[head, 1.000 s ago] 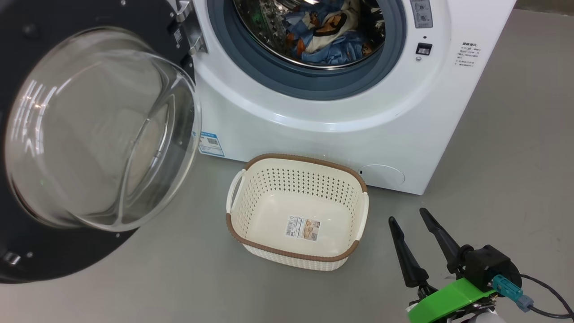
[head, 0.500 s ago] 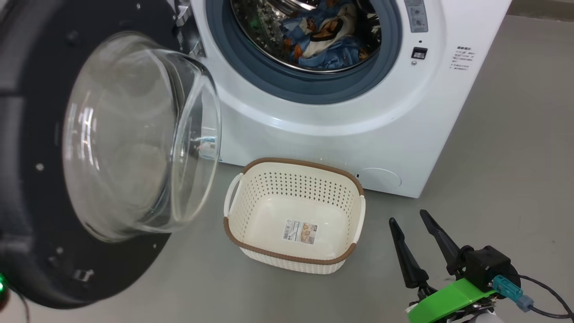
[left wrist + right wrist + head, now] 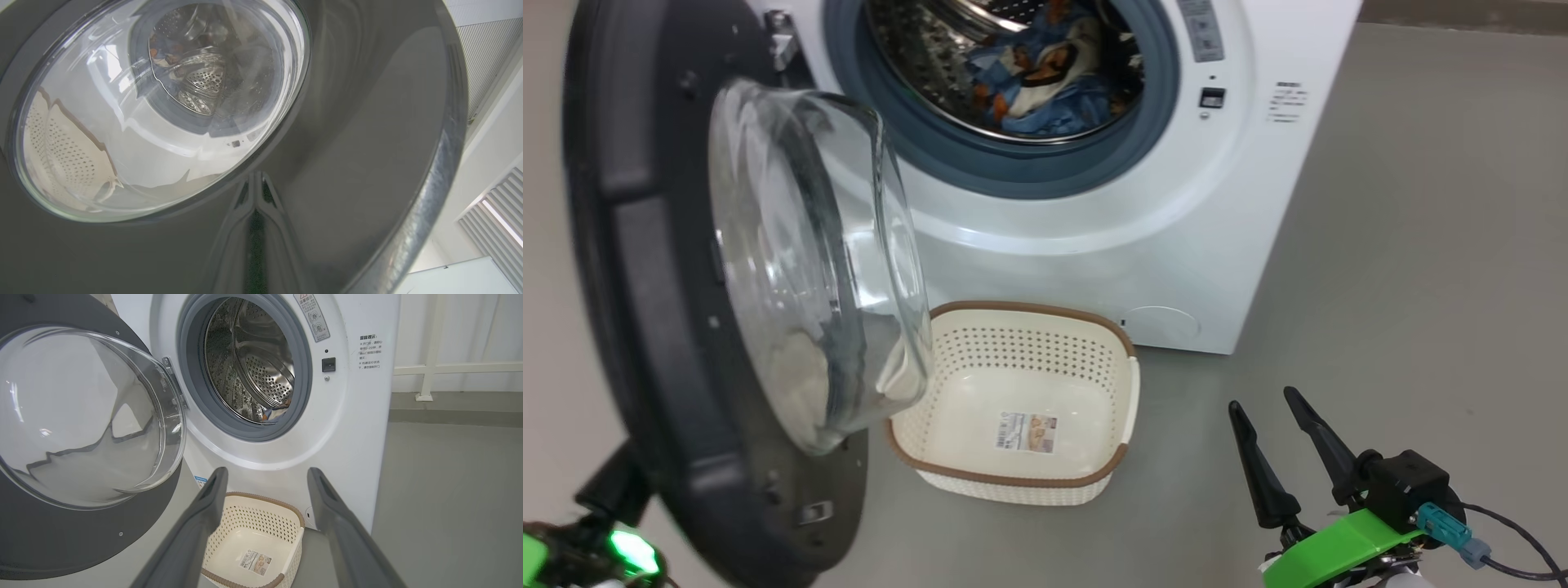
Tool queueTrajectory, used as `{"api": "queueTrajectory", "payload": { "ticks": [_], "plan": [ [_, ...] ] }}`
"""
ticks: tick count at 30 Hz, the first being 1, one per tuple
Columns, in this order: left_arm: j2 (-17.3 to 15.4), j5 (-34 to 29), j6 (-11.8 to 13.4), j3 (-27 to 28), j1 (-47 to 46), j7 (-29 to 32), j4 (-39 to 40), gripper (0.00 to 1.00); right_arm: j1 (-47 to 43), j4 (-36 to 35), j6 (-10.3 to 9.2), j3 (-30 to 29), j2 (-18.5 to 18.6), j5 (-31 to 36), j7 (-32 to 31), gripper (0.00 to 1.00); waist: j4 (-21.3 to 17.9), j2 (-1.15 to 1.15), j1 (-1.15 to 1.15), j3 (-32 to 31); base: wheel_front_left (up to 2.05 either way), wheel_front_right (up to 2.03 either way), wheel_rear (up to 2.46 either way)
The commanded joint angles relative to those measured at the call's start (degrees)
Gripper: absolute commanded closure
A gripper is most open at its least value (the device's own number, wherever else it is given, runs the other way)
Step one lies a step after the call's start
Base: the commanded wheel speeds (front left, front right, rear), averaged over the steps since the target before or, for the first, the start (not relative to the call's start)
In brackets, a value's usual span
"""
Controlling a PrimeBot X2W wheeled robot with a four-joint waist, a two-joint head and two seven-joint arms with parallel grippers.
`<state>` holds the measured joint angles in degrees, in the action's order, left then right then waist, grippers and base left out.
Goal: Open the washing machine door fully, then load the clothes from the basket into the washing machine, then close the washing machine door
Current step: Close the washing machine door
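Note:
The washing machine (image 3: 1094,245) stands open, with the clothes (image 3: 1037,73) lying in its steel drum. The washing machine door (image 3: 629,286) hangs half swung, its glass bowl (image 3: 817,261) bulging over the basket's left end. The basket (image 3: 1029,312) sits empty on the floor in front of the machine. My left gripper (image 3: 254,179) is shut, its tips at the door's glossy outer face just below the glass (image 3: 155,106). My right gripper (image 3: 1263,399) is open and holds nothing, low to the right of the basket (image 3: 253,522). The right wrist view looks past its fingers (image 3: 204,514) at the drum.
Grey floor (image 3: 1421,286) spreads to the right of the machine. A round cap (image 3: 1164,324) sits low on the machine's front, just behind the basket. A white rail (image 3: 425,367) runs along the far wall.
The door has swung from wide open toward the machine's front, its bowl now over the basket's left end. The head view has shifted too. The right gripper has moved a little to the right.

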<state>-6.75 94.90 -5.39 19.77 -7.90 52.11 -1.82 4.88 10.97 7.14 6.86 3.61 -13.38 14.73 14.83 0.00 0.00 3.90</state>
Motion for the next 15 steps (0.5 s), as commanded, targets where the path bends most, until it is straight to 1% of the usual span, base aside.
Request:
{"api": "queueTrajectory", "payload": {
  "ticks": [1,6,10,15],
  "plan": [
    [-0.82,0.58,0.13,0.74,-0.31,0.97,2.75,1.00,1.41,-1.21,0.35,1.39,-0.32,-0.41,0.27,0.00,-1.55,0.00,0.00,-0.18,0.00,0.00,0.00],
    [1.69,0.48,0.86,-2.37,2.20,0.84,6.84,1.00,1.40,-1.20,0.35,1.35,-0.46,-0.75,0.27,0.00,-4.85,0.00,0.00,0.06,0.00,0.00,0.00],
    [2.70,-0.15,0.48,-4.51,2.32,-0.64,7.01,1.00,1.57,-1.39,0.35,1.17,-0.54,-0.74,0.27,0.00,-7.91,0.00,0.00,0.49,0.00,0.00,0.00],
    [3.41,-0.47,-0.59,-6.52,0.63,-3.77,5.73,1.00,1.91,-1.71,0.35,1.03,-0.61,-0.61,0.27,0.00,-12.24,0.00,0.00,1.29,0.00,0.00,0.00]
  ]
}}
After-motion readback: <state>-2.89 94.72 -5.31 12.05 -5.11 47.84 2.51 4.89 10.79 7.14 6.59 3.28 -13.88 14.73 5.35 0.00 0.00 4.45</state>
